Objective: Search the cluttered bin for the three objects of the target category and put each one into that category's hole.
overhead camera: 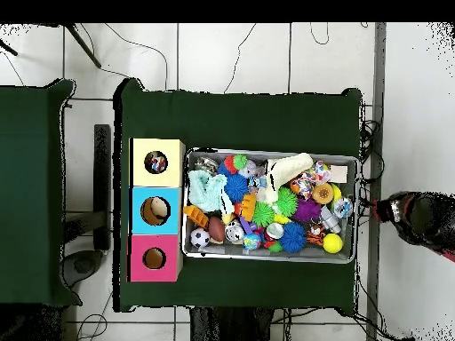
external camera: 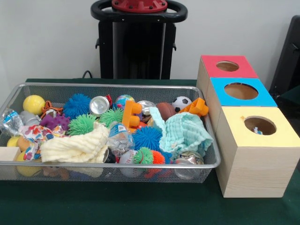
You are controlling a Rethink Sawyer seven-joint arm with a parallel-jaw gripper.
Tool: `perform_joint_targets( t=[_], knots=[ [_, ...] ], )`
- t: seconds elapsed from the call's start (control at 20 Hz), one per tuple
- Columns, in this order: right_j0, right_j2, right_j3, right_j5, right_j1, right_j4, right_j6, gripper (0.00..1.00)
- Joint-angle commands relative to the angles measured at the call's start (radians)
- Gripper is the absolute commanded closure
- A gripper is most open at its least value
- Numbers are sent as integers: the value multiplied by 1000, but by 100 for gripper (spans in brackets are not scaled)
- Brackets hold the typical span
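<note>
No gripper or arm shows in the front view. The wire mesh bin (external camera: pixel 117 86) (overhead camera: pixel 267 153) is packed with toys. Among them are a yellow ball (external camera: pixel 33 104), blue spiky balls (external camera: pixel 77 105) (external camera: pixel 147 137), a green spiky ball (external camera: pixel 82 124), a small soccer ball (external camera: pixel 181 103) (overhead camera: pixel 200 238), a brown football (external camera: pixel 165 110), a metal can (external camera: pixel 99 105), an orange plastic piece (external camera: pixel 131 115), a mint cloth (external camera: pixel 187 133) (overhead camera: pixel 206 189) and a cream cloth (external camera: pixel 75 147) (overhead camera: pixel 291 169). Beside the bin stand a red box (external camera: pixel 213 70) (overhead camera: pixel 136 258), a blue box (external camera: pixel 265 99) (overhead camera: pixel 138 210) and a yellow box (external camera: pixel 281 136) (overhead camera: pixel 138 162), each with a round hole on top.
Something small lies inside the yellow box's hole (external camera: pixel 257 130) (overhead camera: pixel 156 162), and a pale thing shows in the blue box's hole (overhead camera: pixel 156 210). The dark red and black gripper (overhead camera: pixel 418 218) sits off the table at the overhead view's right edge. A wooden block (external camera: pixel 9 153) rests at the bin's corner.
</note>
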State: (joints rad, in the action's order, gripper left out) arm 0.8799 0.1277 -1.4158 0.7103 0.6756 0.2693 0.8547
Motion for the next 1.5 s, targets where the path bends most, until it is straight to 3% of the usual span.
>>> perform_joint_targets(
  t=[0.05, 0.4, 0.75, 0.9, 1.15, 1.5],
  knots=[
    [54, 40, -129, -58, -62, -49, 169, 100],
    [110, 89, -96, -36, -88, -45, 50, 100],
    [155, 144, -10, 42, -137, -23, -70, 100],
    [165, 160, -14, 32, -141, -15, -80, 100],
    [130, 125, -100, -48, -97, -12, 49, 100],
    [-9, -6, -209, -149, -19, -19, 296, 100]
  ],
)
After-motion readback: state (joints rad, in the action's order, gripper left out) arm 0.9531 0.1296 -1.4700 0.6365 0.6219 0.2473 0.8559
